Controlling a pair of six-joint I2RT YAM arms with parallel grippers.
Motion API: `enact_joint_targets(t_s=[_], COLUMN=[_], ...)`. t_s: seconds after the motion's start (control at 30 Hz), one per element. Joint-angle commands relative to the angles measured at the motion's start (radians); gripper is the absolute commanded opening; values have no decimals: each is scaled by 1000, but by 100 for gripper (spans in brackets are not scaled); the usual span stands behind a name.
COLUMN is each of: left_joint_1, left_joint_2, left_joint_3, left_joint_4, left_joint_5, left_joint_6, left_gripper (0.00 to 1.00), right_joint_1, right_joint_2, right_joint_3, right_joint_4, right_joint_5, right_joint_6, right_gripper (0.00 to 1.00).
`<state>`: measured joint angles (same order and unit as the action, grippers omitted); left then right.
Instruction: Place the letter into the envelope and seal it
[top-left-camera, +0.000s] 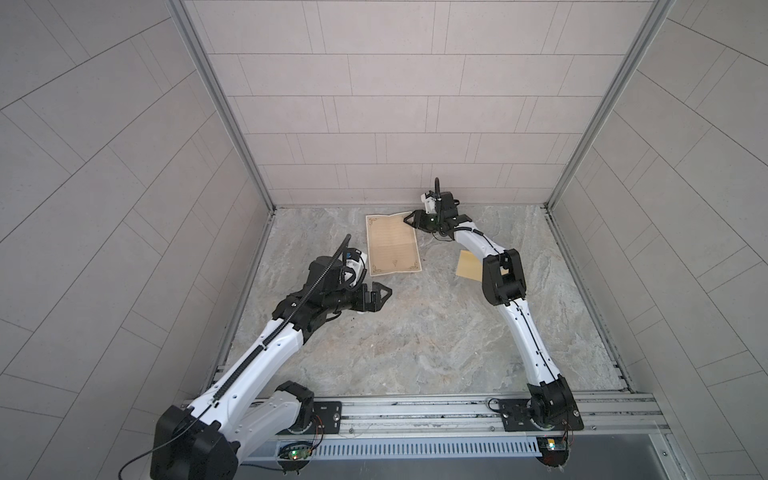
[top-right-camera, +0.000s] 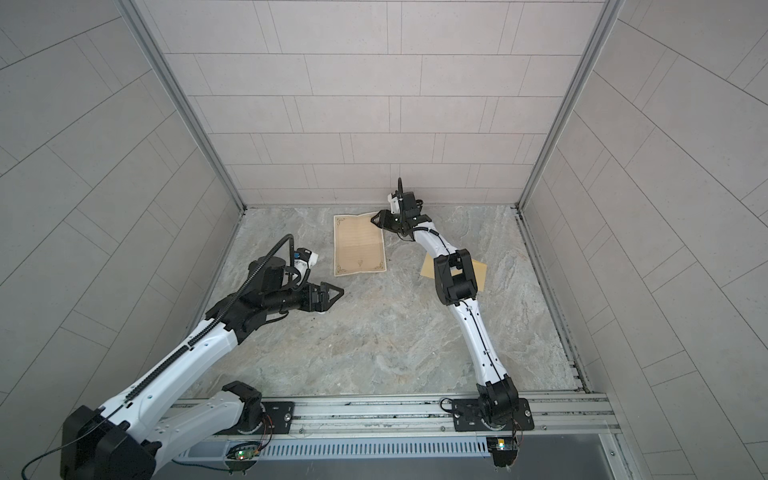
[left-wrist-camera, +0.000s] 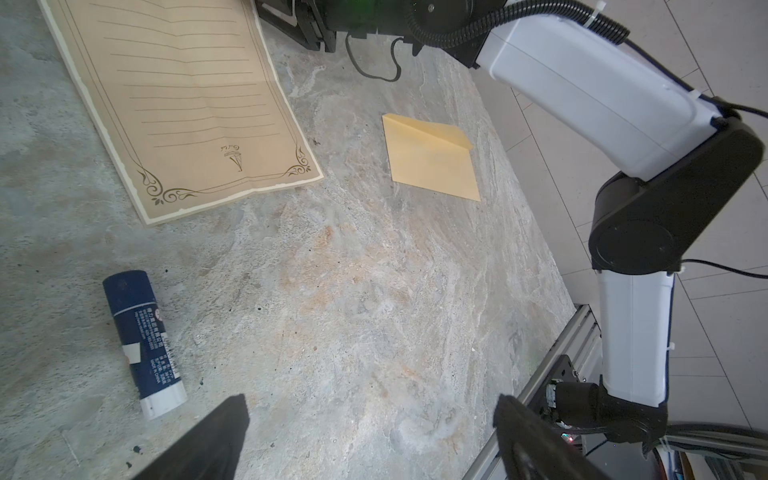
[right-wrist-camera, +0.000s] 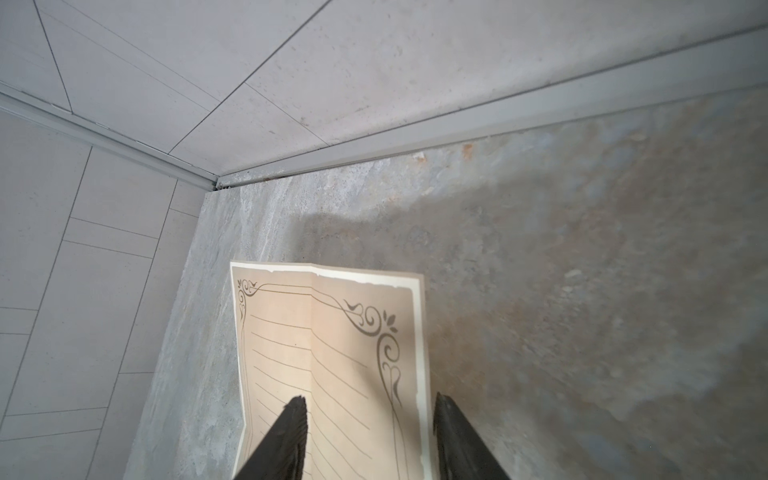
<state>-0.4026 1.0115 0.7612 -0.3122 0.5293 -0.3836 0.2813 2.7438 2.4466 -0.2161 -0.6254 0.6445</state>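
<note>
My right gripper (right-wrist-camera: 368, 405) stands narrow, fingers astride one edge of the letter (right-wrist-camera: 328, 340); my left gripper (left-wrist-camera: 370, 415) wide, glue stick (left-wrist-camera: 143, 345) just beside.

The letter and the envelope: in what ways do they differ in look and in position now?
The letter is beige with an ornamental border and ruled lines; the envelope is plain yellow-tan. The letter's far corner lies between the right gripper's open jaws; nothing touches the envelope. Both are paper, lying on the table.
</note>
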Motion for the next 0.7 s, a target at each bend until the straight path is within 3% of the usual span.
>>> enact_joint_targets(t_s=[0.0, 0.43, 0.67], left_joint_1=[-5, -5, -5], left_joint_2=[-9, -14, -26], left_joint_3=[-14, -26, -30], left_joint_4=[-10, 5, 5], left_joint_5=[1, 8, 1], left_joint_6=[20, 15, 15], left_gripper=[99, 98, 99], right_joint_1=[4, 4, 4], right_joint_2=[22, 27, -64], right_joint_3=[15, -3, -110], right_joint_4=[-1, 22, 64], right_joint_5=[-22, -69, -51], right_joint_6=[11, -9, -63], right_gripper=[43, 2, 0])
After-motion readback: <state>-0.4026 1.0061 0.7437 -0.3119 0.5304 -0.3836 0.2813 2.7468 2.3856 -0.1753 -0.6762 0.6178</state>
